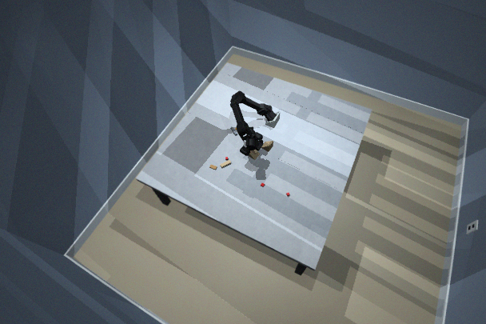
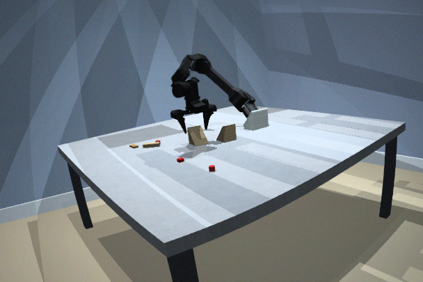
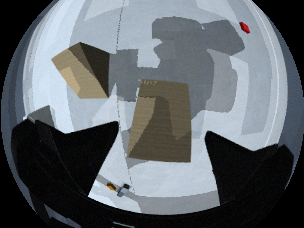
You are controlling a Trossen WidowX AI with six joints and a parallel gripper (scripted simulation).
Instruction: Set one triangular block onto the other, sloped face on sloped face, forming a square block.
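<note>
Two tan triangular blocks stand apart on the table [image 2: 243,187]. The nearer block [image 1: 254,154] [image 2: 197,136] [image 3: 162,125] lies right under my gripper. The other block [image 1: 268,145] [image 2: 227,133] [image 3: 82,70] stands a short way to the side. My gripper [image 2: 193,122] [image 3: 163,132] is open and empty. Its fingers hang just above the nearer block, one on each side of it, tips close to its top. In the wrist view the block sits between the two dark fingers.
A pale grey base block [image 2: 256,119] [image 1: 273,118] stands behind the blocks at the arm's foot. Two small red cubes [image 2: 180,159] [image 2: 211,168] lie in front. Flat tan pieces [image 2: 150,145] [image 2: 133,145] and a third red cube [image 2: 158,141] lie to the left.
</note>
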